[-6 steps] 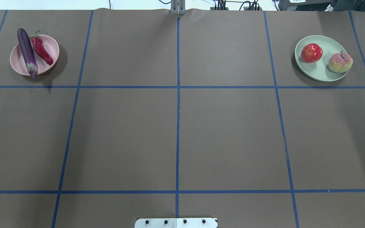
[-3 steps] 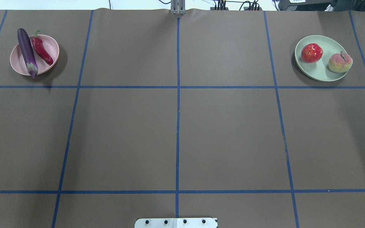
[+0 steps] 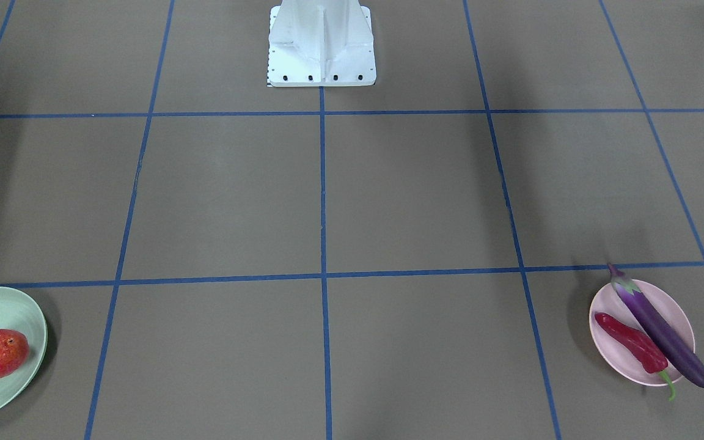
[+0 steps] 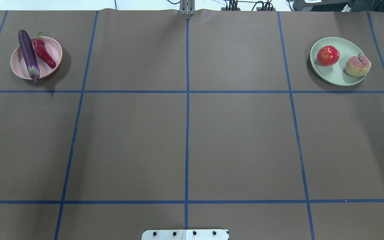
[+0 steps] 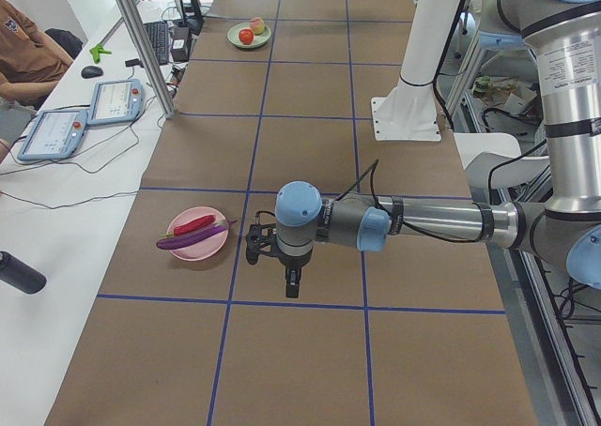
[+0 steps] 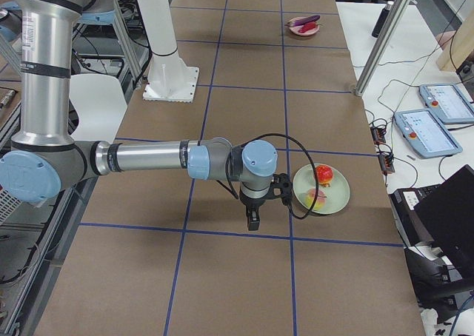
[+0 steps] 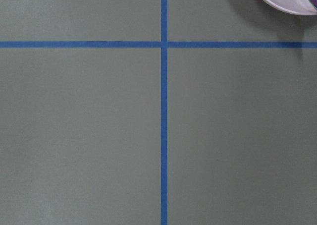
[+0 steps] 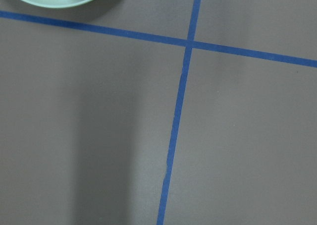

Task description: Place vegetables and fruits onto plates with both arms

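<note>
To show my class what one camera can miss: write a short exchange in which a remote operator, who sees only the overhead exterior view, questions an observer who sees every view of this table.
Operator: I see the eggplant and chili on the pink plate, yet no arm. Where is the left one?
Observer: The exterior left view shows the left arm stretched out level above the table, its left gripper pointing down beside that plate, not over it.
Operator: The red fruit and peach sit on the green plate. And on the right?
Observer: In the exterior right view the right gripper hangs pointing down beside the green plate; open or shut, I cannot tell.
</note>
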Action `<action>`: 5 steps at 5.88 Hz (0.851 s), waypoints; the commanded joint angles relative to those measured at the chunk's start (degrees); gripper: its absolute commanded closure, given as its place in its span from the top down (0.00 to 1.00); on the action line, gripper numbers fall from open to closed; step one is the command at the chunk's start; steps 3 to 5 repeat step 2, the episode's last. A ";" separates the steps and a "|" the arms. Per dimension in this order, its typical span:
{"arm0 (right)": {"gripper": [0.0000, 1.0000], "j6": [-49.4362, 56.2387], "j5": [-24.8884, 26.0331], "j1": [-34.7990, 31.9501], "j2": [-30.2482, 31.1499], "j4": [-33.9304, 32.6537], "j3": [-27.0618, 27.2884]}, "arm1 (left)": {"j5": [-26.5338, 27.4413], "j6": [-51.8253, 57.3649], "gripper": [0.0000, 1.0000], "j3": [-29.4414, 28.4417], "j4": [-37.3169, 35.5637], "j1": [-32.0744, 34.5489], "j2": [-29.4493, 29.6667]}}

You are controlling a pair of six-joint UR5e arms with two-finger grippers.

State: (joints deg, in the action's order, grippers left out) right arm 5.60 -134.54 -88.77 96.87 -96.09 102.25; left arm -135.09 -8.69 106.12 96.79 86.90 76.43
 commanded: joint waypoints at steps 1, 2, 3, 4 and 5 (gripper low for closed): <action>1.00 -1.20 0.24 0.00 -0.19 0.02 -0.03 | 0.09 -0.01 1.00 0.23 -0.02 0.02 0.03; 1.00 -1.20 0.67 0.00 -0.62 0.02 -0.12 | 0.09 -0.10 1.00 0.66 -0.02 0.02 0.03; 1.00 -1.20 0.67 0.00 -0.62 0.02 -0.12 | 0.09 -0.10 1.00 0.66 -0.02 0.02 0.03; 1.00 -1.20 0.67 0.00 -0.62 0.02 -0.12 | 0.09 -0.10 1.00 0.66 -0.02 0.02 0.03; 1.00 -1.20 0.67 0.00 -0.62 0.02 -0.12 | 0.09 -0.10 1.00 0.66 -0.02 0.02 0.03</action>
